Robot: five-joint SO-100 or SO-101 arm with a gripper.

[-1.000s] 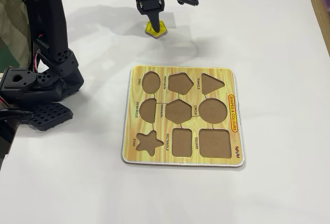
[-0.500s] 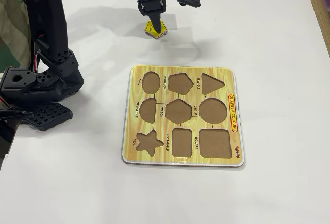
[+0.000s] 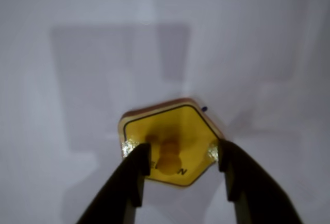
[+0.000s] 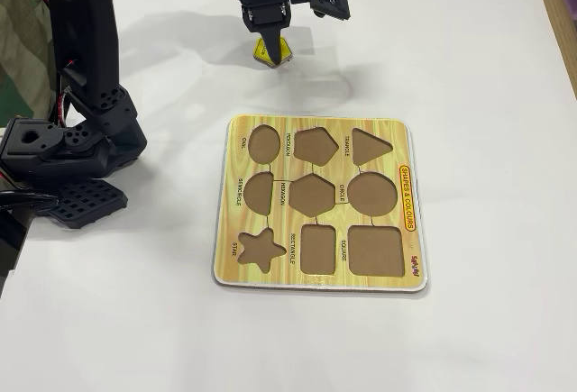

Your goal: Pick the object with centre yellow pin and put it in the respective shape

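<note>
- The gripper (image 3: 178,157) has its two dark fingers (image 3: 135,175) at opposite edges of the piece (image 3: 170,141), but it is not yet clamped on it; the wrist view shows a fingertip at each side corner.
- In the fixed view the gripper (image 4: 269,42) is over the piece (image 4: 273,50) at the far side of the table (image 4: 469,68), well apart from the board (image 4: 317,203). The piece lies on the table there.
- The piece is a small flat yellow pentagon with a thin dark line inside its rim, a reddish-brown edge below the face, and dark lettering of which only part shows.
- A small knob (image 3: 167,154) stands at its middle, between the fingertips.
- Judged by look, the piece is light, stiff and smooth-faced, so it could twist or slip in an edge grip; the knob offers another place to hold.
- The board is a rounded square with a glossy yellow wood-grain print and a pale rim, lying flat.
- Its recesses are flat brown and all empty: oval, triangle, semicircle, hexagon, circle, star, rectangle, square.
- The pentagon recess (image 4: 315,146) sits in the far row, between oval and triangle; its fit looks close, so the piece's corners must line up.
</note>
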